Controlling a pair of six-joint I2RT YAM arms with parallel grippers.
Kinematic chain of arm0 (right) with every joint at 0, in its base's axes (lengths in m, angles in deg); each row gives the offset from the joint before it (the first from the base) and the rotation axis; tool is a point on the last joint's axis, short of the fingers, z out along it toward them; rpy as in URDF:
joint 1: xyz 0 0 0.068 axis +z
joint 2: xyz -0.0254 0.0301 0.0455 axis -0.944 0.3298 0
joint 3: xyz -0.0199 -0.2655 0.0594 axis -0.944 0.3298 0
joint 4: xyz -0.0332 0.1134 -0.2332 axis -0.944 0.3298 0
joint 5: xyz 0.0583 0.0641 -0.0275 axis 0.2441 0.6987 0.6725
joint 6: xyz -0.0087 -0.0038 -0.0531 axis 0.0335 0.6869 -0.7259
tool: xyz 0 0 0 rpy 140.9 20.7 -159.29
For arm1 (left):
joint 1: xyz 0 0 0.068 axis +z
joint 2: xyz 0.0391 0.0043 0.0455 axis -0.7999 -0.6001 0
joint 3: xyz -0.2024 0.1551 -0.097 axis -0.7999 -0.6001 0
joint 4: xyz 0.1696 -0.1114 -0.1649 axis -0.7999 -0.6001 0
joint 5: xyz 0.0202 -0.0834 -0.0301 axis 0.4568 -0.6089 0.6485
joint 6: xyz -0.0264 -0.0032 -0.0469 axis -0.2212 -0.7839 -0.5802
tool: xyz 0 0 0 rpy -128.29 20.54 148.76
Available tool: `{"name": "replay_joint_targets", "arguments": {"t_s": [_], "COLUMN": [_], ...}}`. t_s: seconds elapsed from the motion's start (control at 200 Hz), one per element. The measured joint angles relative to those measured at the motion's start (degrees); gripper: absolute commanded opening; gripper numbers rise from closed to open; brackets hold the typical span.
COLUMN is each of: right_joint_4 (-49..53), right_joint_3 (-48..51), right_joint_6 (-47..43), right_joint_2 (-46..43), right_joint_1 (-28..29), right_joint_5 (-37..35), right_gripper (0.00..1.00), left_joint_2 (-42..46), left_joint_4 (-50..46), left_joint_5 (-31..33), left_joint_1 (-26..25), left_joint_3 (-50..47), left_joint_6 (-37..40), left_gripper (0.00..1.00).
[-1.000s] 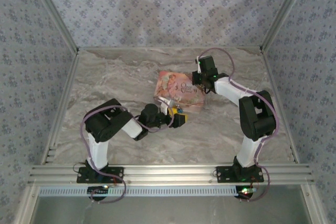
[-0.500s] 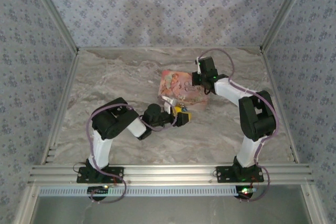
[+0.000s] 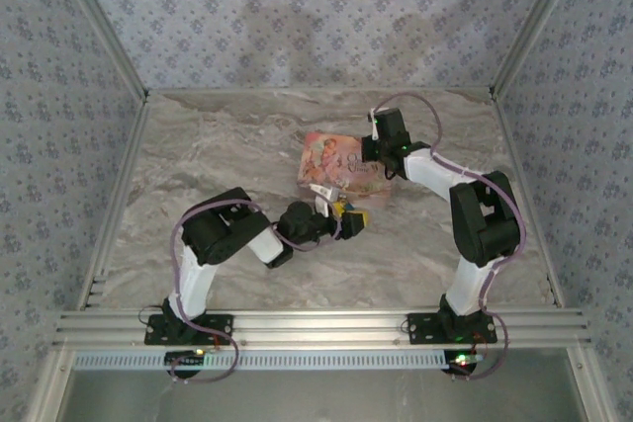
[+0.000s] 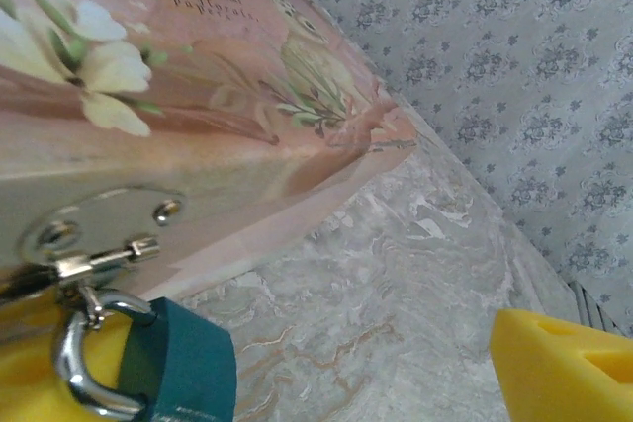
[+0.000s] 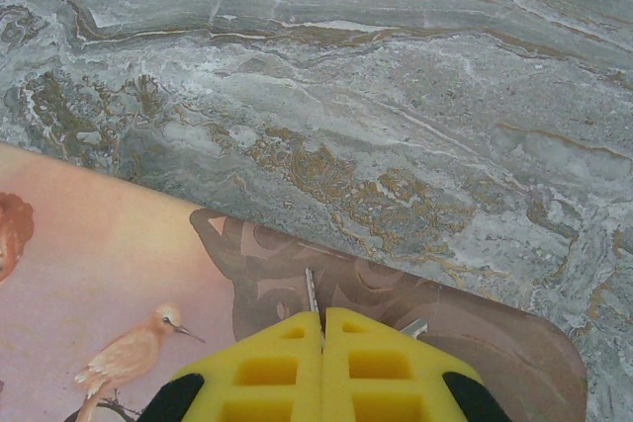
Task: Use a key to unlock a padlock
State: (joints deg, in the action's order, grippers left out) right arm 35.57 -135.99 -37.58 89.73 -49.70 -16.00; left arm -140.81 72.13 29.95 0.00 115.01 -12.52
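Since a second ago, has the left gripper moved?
Yes. The left gripper has shifted right along the near edge of the pink box, toward its padlock.

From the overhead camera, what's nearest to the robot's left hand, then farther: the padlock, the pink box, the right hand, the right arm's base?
From the left hand:
1. padlock, right at the hand.
2. pink box, just beyond it.
3. right hand, on the box's right part.
4. right arm's base, bolted at the near right.
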Motion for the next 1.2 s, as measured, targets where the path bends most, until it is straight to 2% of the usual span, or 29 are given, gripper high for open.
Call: {"name": "replay_joint_targets", "arguments": {"t_s": [0.115,0.35,0.415,0.54,0.615,0.819,0.869,1.119,1.199], "right_joint_4": [0.0,0.0,-0.1,-0.1,-0.3,-0.5,-0.5,-0.5,-0.6], "right_joint_3": [0.0,0.0,0.2,0.4,0.6,0.9,1.0,1.0,1.0], "right_joint_6": [0.0,0.0,0.0,0.0,0.0,0.0,0.0,0.0,0.0], "right_joint_2": [0.0,0.0,-0.1,-0.3,-0.4,-0.5,-0.6,-0.7,-0.7], "right_joint_1": [0.0,0.0,0.0,0.0,0.0,0.0,0.0,0.0,0.0], "right_joint_5": [0.0,0.0,0.0,0.0,0.0,0.0,0.0,0.0,0.0], "right_gripper": [0.0,0.0,0.0,0.0,0.0,0.0,0.0,0.0,0.0], "left_joint_2": [-0.3,-0.2,-0.1,0.0,0.3,0.8,0.8,0.8,0.8], "left_joint_4": [0.1,1.3,1.3,0.9,0.0,-3.1,-3.5,-6.1,-6.4], "left_joint_5": [1.7,3.1,2.7,1.2,0.3,-2.4,-2.6,-4.0,-4.2], "left_joint_1": [-0.6,0.7,1.5,2.9,3.3,4.3,4.4,5.2,5.4], "left_joint_3": [0.0,-1.9,-2.1,-2.3,-2.3,-1.4,-1.2,-0.3,0.0], "left_joint_6": [0.0,-1.3,-2.2,-3.4,-3.9,-4.7,-4.8,-4.9,-4.9], "left_gripper": [0.85,0.75,0.71,0.69,0.64,0.58,0.53,0.43,0.35]}}
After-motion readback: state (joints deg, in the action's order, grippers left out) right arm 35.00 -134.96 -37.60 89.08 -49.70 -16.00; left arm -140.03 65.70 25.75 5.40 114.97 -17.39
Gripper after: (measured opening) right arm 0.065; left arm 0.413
